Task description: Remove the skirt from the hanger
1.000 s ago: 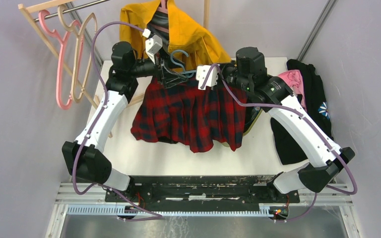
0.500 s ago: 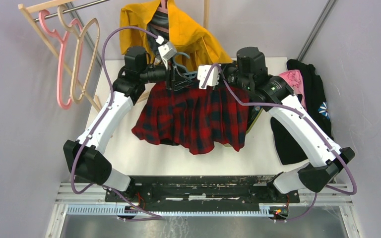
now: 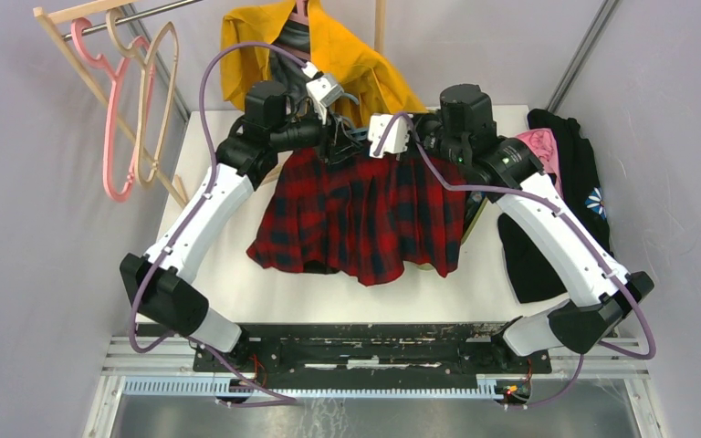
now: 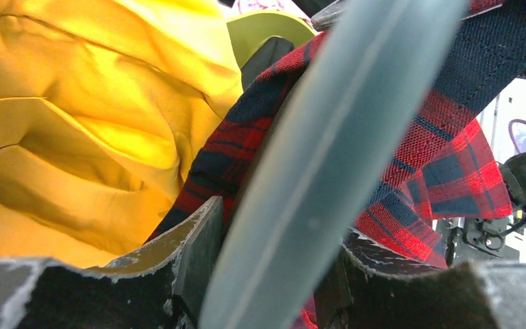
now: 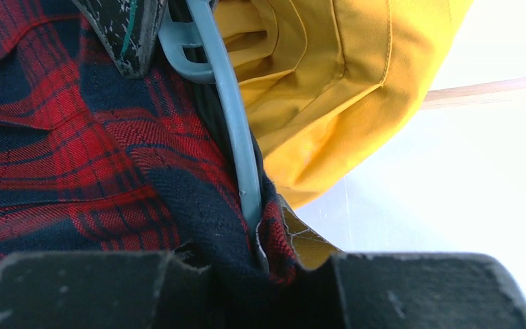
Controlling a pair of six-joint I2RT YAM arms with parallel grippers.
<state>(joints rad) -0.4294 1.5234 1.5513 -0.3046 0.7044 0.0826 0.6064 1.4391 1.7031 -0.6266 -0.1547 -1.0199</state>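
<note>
Seen from above, the red and dark checked skirt [image 3: 365, 214] hangs spread over the middle of the white table [image 3: 228, 274]. Its top edge is held up between the two arms, in front of a yellow jacket [image 3: 365, 64]. From up there you cannot see what the fingers do.

The left wrist camera shows it up close. A grey-blue hanger [image 4: 329, 157] runs between the fingers of the left gripper [image 4: 277, 229], and they squeeze it.

The right wrist camera shows one end of the hanger tucked inside the skirt's band. The right gripper [image 5: 253, 266] pinches the dark cloth there.

The top view shows the black clothes [image 3: 548, 246] at the table's right side.
</note>
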